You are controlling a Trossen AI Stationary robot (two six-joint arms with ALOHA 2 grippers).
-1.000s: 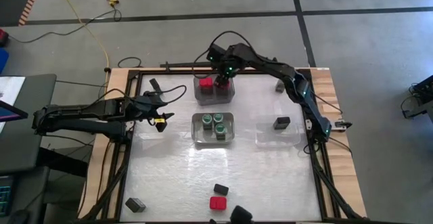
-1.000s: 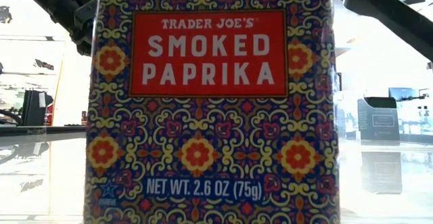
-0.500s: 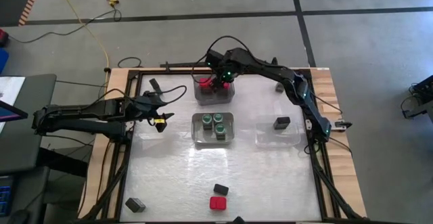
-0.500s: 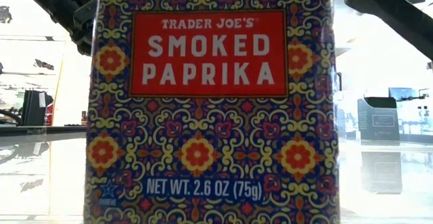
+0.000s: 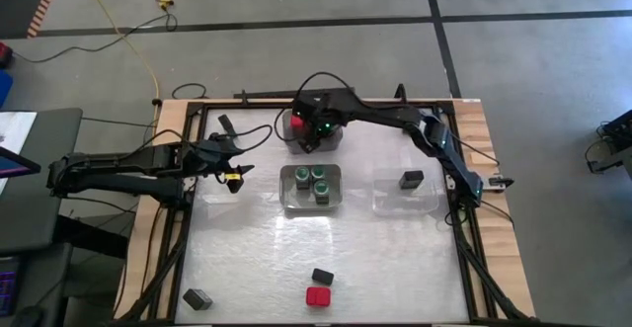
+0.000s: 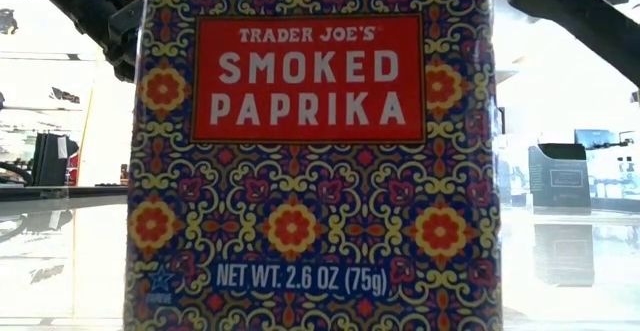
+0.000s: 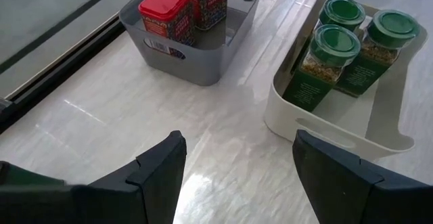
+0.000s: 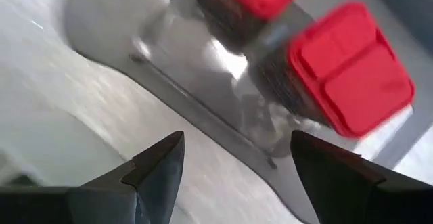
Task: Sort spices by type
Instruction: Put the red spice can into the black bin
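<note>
From left to right, we see the left gripper (image 5: 233, 165) hovering open and empty at the table's left edge, its arm stretched out low. Ahead of it are a grey bin (image 7: 203, 55) holding 2 red-topped tins (image 7: 168, 11) and a white bin (image 7: 338, 126) holding 3 green-lidded jars (image 7: 325, 65). The right gripper (image 5: 308, 139) hangs over the grey bin's near rim, fingers spread and holding nothing, the red tins just beyond its tips. A dark tin (image 5: 412, 179) sits in a clear bin (image 5: 385, 204) off to its right, while 1 red tin (image 5: 317, 296) and 2 dark tins (image 5: 322, 276) lie loose near the table's front edge.
</note>
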